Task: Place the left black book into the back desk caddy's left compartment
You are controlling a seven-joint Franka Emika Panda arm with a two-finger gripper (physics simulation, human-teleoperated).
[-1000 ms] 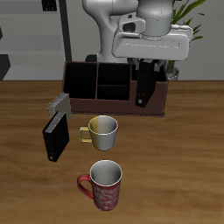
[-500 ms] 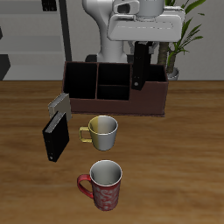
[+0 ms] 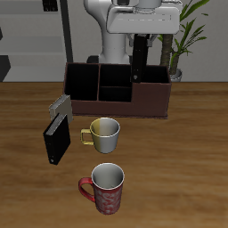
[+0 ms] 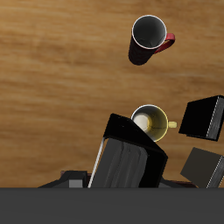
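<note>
My gripper (image 3: 141, 34) is shut on the top of the left black book (image 3: 140, 61), which hangs upright in the air. Its lower edge is just above the back desk caddy (image 3: 116, 105), over the boundary between the small middle cells and the lower maroon-walled end bay (image 3: 153, 89). The left compartment (image 3: 82, 82), the tall black-walled end bay, is at the caddy's opposite end and holds nothing. In the wrist view the held book (image 4: 122, 162) shows close up with its pale page edge, above the table.
In front of the caddy stand a silver mug with a yellow handle (image 3: 105, 132) and a red patterned mug (image 3: 107, 187). Another black book (image 3: 56, 141) stands upright beside a grey book (image 3: 60, 107). A potted plant (image 3: 183, 36) rises behind the caddy.
The gripper has risen with the black book, from low by the caddy's maroon end to above its rim, and shifted slightly toward the caddy's middle.
</note>
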